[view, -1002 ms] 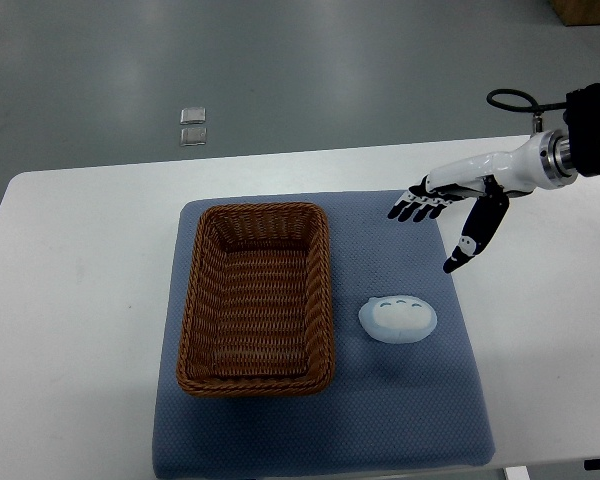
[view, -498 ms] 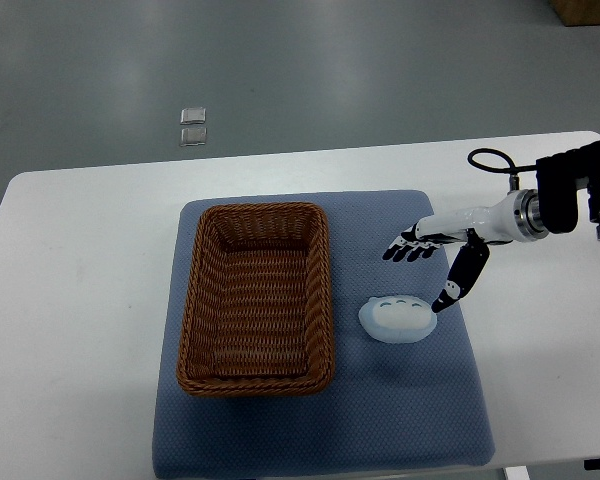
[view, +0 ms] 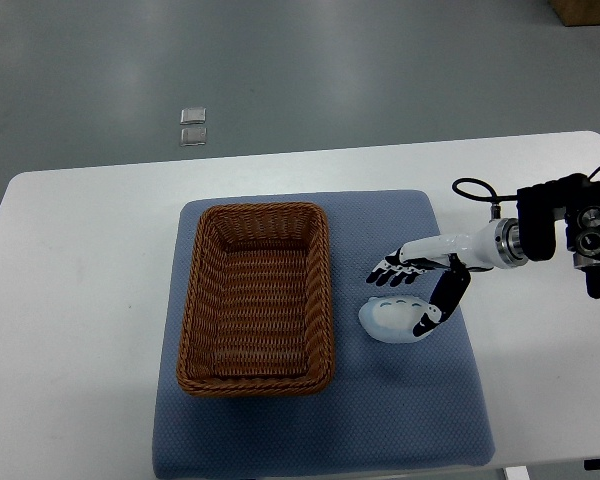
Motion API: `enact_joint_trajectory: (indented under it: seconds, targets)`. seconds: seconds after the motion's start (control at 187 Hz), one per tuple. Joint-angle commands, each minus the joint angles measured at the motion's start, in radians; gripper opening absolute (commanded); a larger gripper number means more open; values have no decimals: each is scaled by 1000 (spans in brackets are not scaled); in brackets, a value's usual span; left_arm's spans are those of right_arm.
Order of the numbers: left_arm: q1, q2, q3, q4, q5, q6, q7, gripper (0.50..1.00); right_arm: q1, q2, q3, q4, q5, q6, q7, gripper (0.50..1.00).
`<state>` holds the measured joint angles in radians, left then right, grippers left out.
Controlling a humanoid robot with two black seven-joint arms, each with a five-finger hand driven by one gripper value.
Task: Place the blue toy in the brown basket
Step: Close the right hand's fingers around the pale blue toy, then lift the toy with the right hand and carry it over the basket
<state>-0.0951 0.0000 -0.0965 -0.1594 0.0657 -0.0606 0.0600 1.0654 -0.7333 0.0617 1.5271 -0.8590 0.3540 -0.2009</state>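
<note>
The fingers (view: 390, 272) of the right hand (view: 412, 290) are spread wide and grasp nothing, the four of them fanned out just above the far edge of the pale blue, rounded oval toy (view: 397, 318) while the thumb reaches down on the toy's right end, at or almost at its surface; whether it truly touches cannot be told from this steep view. A second ago the same hand hung well clear of the toy, up near the far right corner of the pad, and half a second ago its thumb tip had only reached the toy's right edge, so the hand has come down and leftward until it brackets the toy. Well left of the fingers sits the brown woven wicker basket (view: 256, 372), rectangular and with nothing visible inside, unmoved on the blue-grey padded mat (view: 320, 430); just under the fingers lies the toy, also unmoved on the mat, beside the basket's right wall but apart from it. The reach is still going on and the grasp not yet made: coming further down over the toy and closing on it seems the next need, then a lift leftward over the rim.
</note>
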Motion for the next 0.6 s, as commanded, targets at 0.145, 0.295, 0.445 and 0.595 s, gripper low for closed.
enact_joint_trajectory:
  seconds: [0.145,0.295,0.445,0.595]
  targets:
    - [0,0,0,0,-1,1,0,1000,-61,43,29,-36,-17,-12,0,909]
    - [0,0,0,0,-1,1,0,1000,-88,66,32,-62,-22,-20,1,903]
    - [0,0,1,0,-1,1,1,1000,-107,75,30,-76,-35,-47,1,868]
    - [0,0,1,0,-1,1,0,1000,-121,81,30,-81,-51,-49,14,634]
